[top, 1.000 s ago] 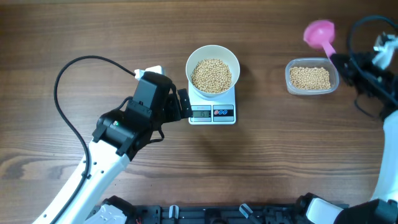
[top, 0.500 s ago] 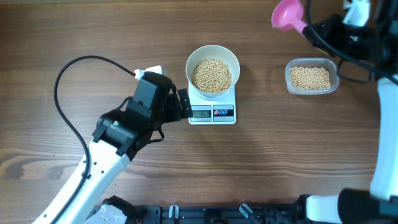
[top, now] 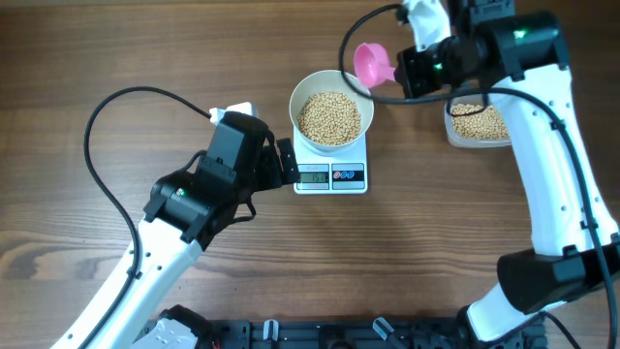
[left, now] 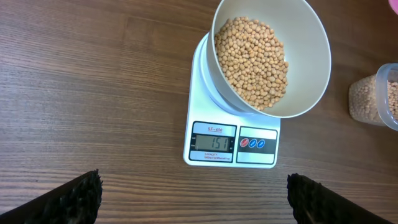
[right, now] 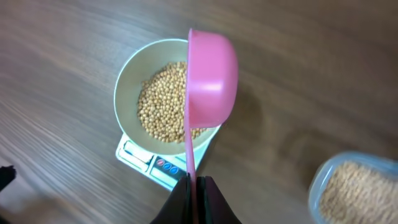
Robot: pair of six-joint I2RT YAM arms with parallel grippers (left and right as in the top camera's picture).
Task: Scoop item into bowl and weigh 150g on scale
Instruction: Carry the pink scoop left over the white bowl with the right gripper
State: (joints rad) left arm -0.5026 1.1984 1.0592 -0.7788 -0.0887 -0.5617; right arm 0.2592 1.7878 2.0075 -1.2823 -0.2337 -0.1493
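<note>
Overhead, bowl: The bowl (top: 320,81) sat on the scale (top: 330,176) in the middle of the tabletop (top: 465,242), well filled with beans (top: 329,118).
Overhead, scoop: A pink scoop (top: 372,64) hung at the bowl's upper right rim, its handle clenched in the right fingers (top: 405,79).
Overhead, container: A clear container (top: 449,128) of more beans lay well to the right, partly under the right arm (top: 547,155).
Overhead, left side: The left fingers (top: 287,163) were spread wide just beside the scale's left edge, grasping nothing.
Left wrist, display: The display (left: 212,142) seemed to read 151.
Left wrist, fingers: 2 dark tips showed at the bottom corners, far apart, with only bare tabletop between them.
Right wrist, scoop: It was turned on edge over the bowl's rim with its back to the camera. Its contents were hidden and no beans were seen falling.
Right wrist, fingers: They were closed tight on the thin handle.
Step in hand: Probably going to take a few beans out of the bowl, with the weight at or 1 over the target.
Next move: It likely called for adding nothing more. The scoop would be better lowered into the bowl, and a few beans lifted out.
</note>
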